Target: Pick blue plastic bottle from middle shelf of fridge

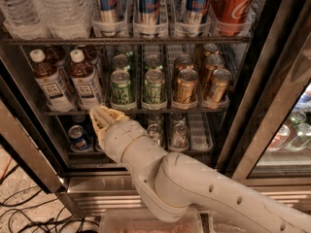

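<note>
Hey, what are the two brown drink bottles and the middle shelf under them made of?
Left bottle and right bottle: seemingly clear glossy plastic, since brown drink shows through; white caps. Middle shelf: probably dark metal wire, judging by thin bars. Gripper, just below the right bottle, looks matte cream plastic.
</note>
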Action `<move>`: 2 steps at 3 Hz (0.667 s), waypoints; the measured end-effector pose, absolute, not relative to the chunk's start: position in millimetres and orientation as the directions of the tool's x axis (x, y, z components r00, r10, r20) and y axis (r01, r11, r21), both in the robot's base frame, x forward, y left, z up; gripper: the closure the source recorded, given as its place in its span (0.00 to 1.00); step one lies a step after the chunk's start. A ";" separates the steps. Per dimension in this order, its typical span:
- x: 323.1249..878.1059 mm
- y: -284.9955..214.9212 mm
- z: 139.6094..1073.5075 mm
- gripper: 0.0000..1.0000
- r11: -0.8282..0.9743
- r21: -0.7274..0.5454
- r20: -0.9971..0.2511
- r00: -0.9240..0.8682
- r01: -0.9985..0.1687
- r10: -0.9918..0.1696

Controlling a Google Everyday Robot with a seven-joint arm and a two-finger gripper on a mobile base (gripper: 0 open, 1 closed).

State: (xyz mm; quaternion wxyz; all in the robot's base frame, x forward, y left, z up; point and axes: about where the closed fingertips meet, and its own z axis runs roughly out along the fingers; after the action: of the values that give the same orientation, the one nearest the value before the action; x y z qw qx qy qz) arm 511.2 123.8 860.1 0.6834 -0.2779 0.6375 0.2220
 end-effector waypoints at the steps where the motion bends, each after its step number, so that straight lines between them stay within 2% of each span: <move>1: 511.2 123.8 860.1 0.80 0.747 -0.097 -0.995 0.089 -0.658 -0.051; 2: 511.2 123.8 860.1 0.64 0.747 -0.097 -0.995 0.089 -0.658 -0.051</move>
State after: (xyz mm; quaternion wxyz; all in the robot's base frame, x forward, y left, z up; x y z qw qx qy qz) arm 511.2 123.8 860.1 0.6834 -0.2779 0.6375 0.2221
